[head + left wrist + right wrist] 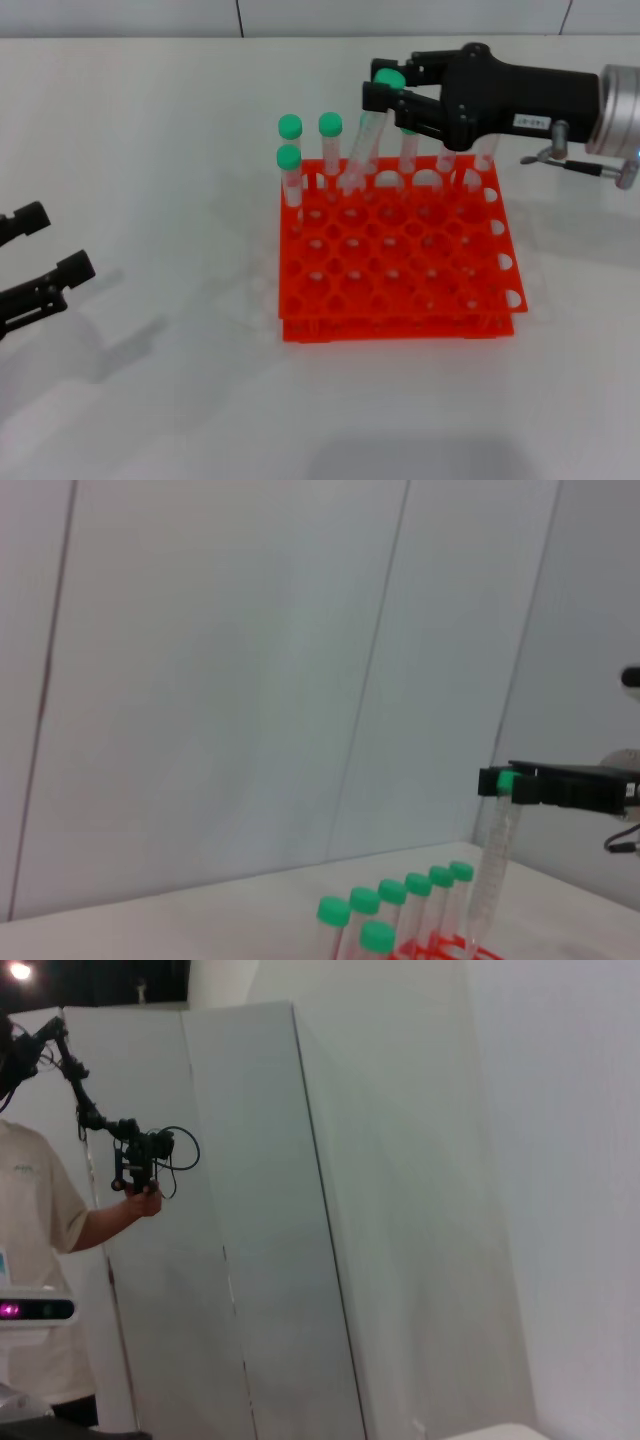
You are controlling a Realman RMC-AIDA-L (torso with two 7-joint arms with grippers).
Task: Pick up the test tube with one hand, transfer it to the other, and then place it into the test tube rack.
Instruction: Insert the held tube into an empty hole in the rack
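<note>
Holding: the test tube [362, 148] is clamped at its green cap between the fingers [385, 97] of the right gripper [385, 84], above the back row of the rack.
Tube position: tilted, cap end leaning toward the robot's right, lower end down at the rack's top tier; whether the tip sits inside a hole I cannot tell. In the left wrist view the same tube [493, 875] hangs from the gripper [503, 782] with its lower end at the rack's level.
Rack: the orange-red test tube rack [395, 255] stands on the white counter [150, 150], just right of centre in the head view.
Other tubes: green-capped tubes [290, 160] stand upright in the back rows, three clear of the gripper at the rack's left rear corner, more partly hidden behind the right gripper. The left wrist view shows a line of green caps [392, 892] beside the held tube.
Right arm: reaches in from the robot's right, black gripper body with a small white label [531, 121], silver wrist behind it.
Left gripper [35, 255]: well above the counter at the robot's far left, well apart from the rack, fingers [65, 270] apart and holding nothing.
Right wrist view: a pale panelled wall and a person [40, 1260] holding up a camera rig [140, 1155].
</note>
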